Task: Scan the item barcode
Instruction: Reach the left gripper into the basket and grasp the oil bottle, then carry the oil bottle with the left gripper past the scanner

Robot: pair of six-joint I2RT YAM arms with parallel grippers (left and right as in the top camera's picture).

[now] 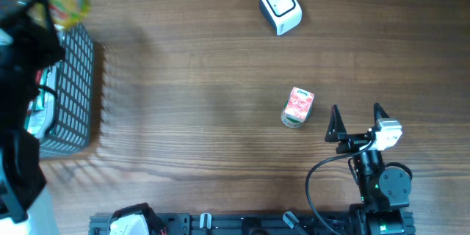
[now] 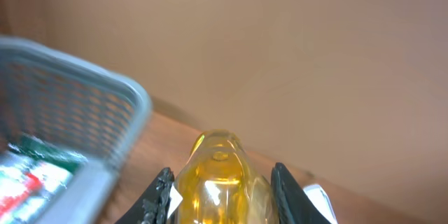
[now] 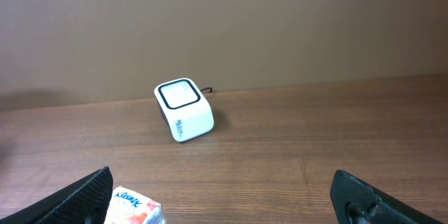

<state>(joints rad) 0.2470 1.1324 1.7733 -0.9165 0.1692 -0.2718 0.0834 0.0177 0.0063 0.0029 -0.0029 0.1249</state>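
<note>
**Left gripper** (image 2: 222, 206): clamped on a yellow translucent container (image 2: 218, 164), one finger against each flank, with the rounded end pointing forward past the fingertips. This is judged to be the item for scanning. It hangs above the grey basket (image 1: 73, 81), well apart from the scanner (image 1: 280, 7), on the left arm's side. A side grip leaves the faces between the fingers exposed, which suits presenting a label. No barcode is legible in any view. Further packets (image 2: 35, 171) lie in the basket.

**Right gripper** (image 1: 357, 111): jaws spread wide and grasping nothing, on the side of the scanner nearest the robot's base. It is judged parked there to leave the approach to the scanner open.

**Tissue pack** (image 1: 297, 107): lying on a round tub between the scanner and the right gripper, apart from both.

**Scanner**: its window faces up and tilts towards the robot, so the label will need turning down onto it. The scan is not yet done, and the carry across from the basket side remains.
</note>
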